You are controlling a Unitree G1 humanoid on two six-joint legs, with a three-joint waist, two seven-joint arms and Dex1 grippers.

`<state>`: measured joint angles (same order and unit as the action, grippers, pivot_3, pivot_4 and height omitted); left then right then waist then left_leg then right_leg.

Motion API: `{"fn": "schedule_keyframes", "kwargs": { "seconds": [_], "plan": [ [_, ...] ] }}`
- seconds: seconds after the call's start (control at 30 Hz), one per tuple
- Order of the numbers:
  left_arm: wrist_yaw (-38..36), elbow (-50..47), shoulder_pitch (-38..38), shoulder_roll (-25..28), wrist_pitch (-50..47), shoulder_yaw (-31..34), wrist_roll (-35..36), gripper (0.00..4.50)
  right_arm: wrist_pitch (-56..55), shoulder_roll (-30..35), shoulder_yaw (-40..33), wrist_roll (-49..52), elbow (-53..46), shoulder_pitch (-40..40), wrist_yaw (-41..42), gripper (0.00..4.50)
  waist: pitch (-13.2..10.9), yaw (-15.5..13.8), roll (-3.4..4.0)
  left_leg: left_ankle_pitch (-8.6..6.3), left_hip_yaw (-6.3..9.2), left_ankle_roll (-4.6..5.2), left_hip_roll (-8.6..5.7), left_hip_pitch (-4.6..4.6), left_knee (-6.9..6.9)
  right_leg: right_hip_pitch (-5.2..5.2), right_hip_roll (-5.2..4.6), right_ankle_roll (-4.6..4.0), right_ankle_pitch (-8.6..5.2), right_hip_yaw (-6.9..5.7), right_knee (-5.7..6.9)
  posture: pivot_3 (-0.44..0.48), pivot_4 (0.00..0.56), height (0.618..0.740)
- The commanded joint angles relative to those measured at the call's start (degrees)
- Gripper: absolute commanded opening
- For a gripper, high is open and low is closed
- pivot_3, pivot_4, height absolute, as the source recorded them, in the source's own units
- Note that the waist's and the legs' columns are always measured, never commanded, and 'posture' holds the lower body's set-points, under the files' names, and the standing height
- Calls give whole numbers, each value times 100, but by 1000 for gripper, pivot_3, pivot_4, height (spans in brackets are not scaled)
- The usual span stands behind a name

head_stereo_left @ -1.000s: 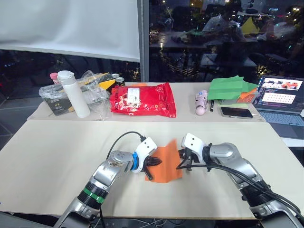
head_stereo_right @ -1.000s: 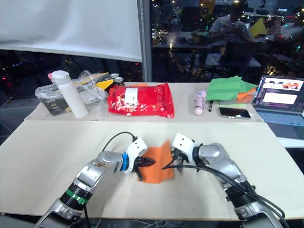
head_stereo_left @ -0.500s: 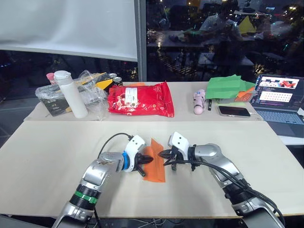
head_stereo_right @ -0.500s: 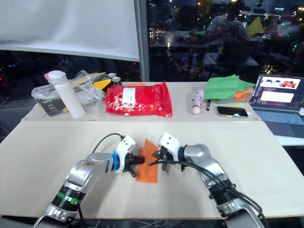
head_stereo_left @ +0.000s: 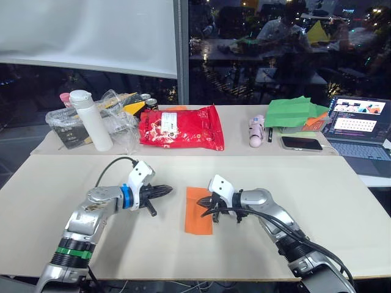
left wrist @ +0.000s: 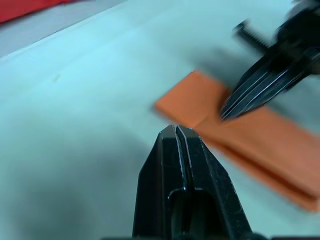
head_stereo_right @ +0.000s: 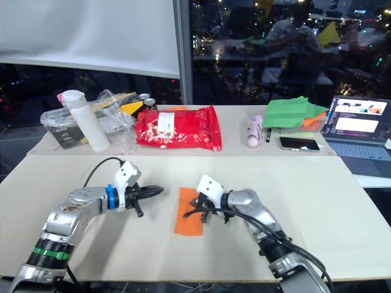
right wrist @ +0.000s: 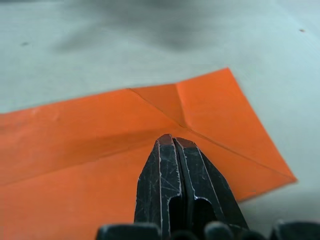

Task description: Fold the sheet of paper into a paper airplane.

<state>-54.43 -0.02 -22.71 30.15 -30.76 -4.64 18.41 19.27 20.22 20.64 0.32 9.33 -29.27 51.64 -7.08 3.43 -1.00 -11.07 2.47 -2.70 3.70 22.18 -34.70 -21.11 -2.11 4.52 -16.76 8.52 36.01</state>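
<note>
Pressing down with my right gripper (right wrist: 172, 142), I had the two black fingers squeezed tight together with nothing between them, the tips resting right on the paper airplane (head_stereo_left: 198, 210). Honestly it was more of a long folded orange strip at that point, lying flat on the pale table (head_stereo_left: 55, 183), with a corner flap folded over into a diagonal crease at the end nearest my fingertips. My left gripper (head_stereo_left: 164, 191) was off to the left side, clear of the paper with a bare stretch of table in between, fingers pinched closed too and holding nothing, pointing over toward the orange strip. From that wrist I could see the other gripper's tips planted on the paper near the folded corner. Further back on the second table there was a red snack bag (head_stereo_left: 182, 127) pretty much straight behind the paper, a white bottle (head_stereo_left: 91, 119) next to a crinkly clear plastic bag (head_stereo_left: 116, 116) full of stuff on the left, and on the right a small pink thing (head_stereo_left: 258, 132), some green folded paper (head_stereo_left: 296, 112), a phone (head_stereo_left: 303, 143) lying flat and an open laptop (head_stereo_left: 360, 125) with its screen lit.
</note>
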Motion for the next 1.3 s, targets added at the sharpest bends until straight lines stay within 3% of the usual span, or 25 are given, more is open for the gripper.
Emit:
{"fn": "schedule_keyframes", "kwargs": {
  "seconds": [0.03,0.27,0.6,0.73,1.03,1.2,1.3],
  "plan": [
    [-116,162,-258,-187,317,-221,-53,0,195,126,-24,-43,-195,199,-61,19,0,-9,0,0,0,0,0,0,0,0,0,0,0,0,0,0,150,712],
    [-281,584,-462,-362,427,-879,-408,0,478,172,-262,-26,-505,416,-435,19,0,-14,1,0,3,0,-1,1,-1,-1,1,1,0,-1,1,0,150,712],
    [-81,971,-392,-504,360,-1071,-709,0,645,62,-390,129,-768,527,-704,19,0,-34,0,0,7,0,-1,4,-2,-2,1,2,-1,-2,0,0,150,712],
    [-6,1011,-403,-609,351,-1102,-792,0,485,-30,-451,134,-440,339,-785,19,0,-45,1,0,7,0,-2,1,-3,0,1,2,-1,-3,0,0,150,712],
    [25,1082,-302,-516,372,-1011,-827,0,48,-439,-949,311,1341,-501,-1022,19,1,-10,1,0,9,1,-1,0,-2,1,2,1,0,-4,2,0,150,712],
    [49,1079,-247,-481,370,-976,-808,0,-929,-134,-816,162,1236,-424,-706,19,-1,2,4,0,11,1,-2,0,-1,2,1,2,-1,-5,2,0,150,712],
    [50,1020,-199,-476,348,-969,-800,0,-1052,-252,-1260,760,845,-408,-537,19,-4,25,9,0,12,1,-1,2,0,1,1,3,-1,-6,1,0,150,712]
  ]
}}
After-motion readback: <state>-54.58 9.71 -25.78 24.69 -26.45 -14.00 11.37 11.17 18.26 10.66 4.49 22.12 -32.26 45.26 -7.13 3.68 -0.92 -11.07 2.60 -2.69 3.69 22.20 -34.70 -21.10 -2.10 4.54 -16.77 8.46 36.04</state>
